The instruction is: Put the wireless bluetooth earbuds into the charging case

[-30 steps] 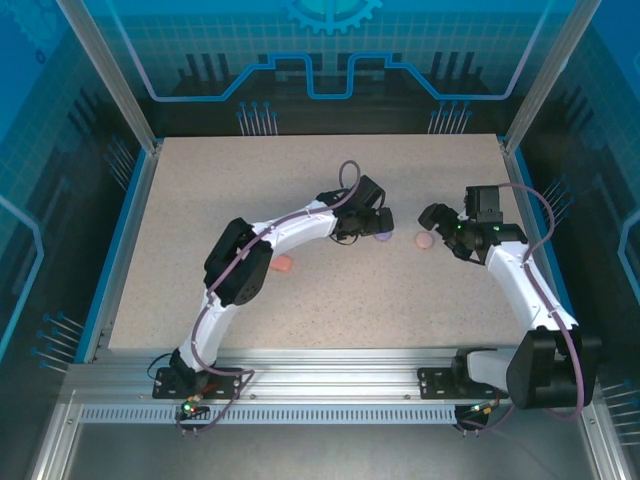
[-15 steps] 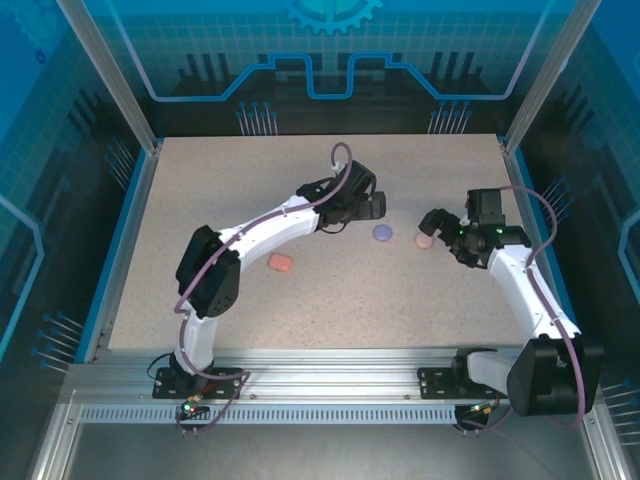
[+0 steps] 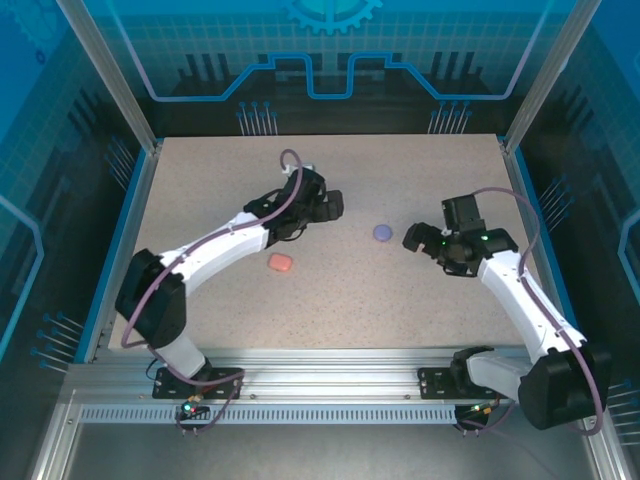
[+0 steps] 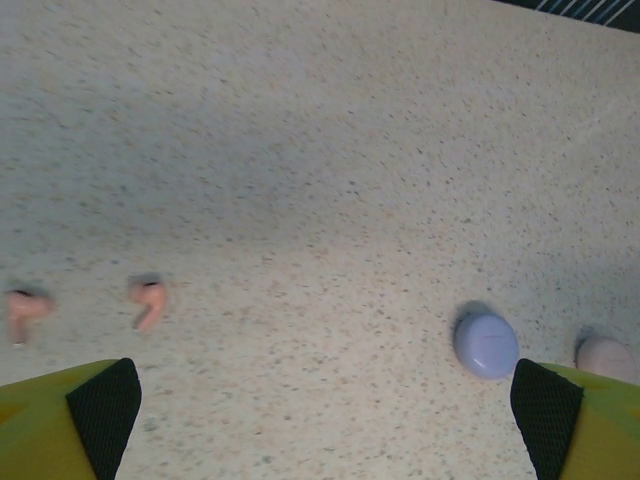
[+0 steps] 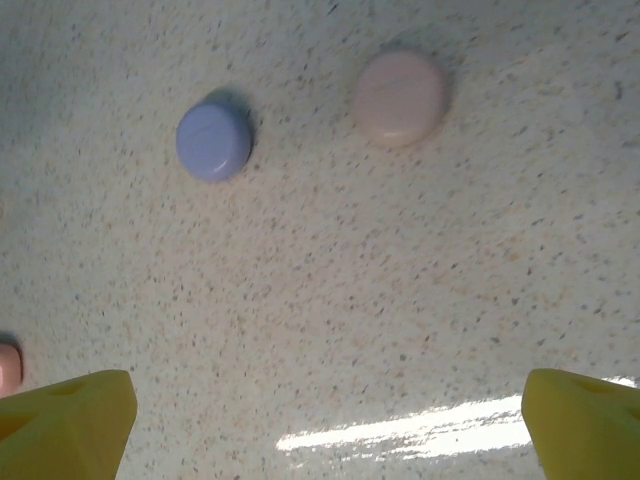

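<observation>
My left tool (image 3: 331, 207) and right tool (image 3: 414, 240) both stand spread wide, holding nothing. In my left wrist view, two pink earbuds (image 4: 148, 302) lie on the tabletop (image 4: 320, 150) at 8 o'clock. The purple case (image 4: 486, 344) sits at 4 o'clock, with the pink case (image 4: 604, 356) near it at its 3 o'clock.

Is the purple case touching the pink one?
No, the purple case lies apart from the pink case, with a wide gap between them.

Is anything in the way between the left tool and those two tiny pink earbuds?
Nothing visible. The open left tool hovers over the table, with just bare tabletop between it and the two earbuds.
</observation>
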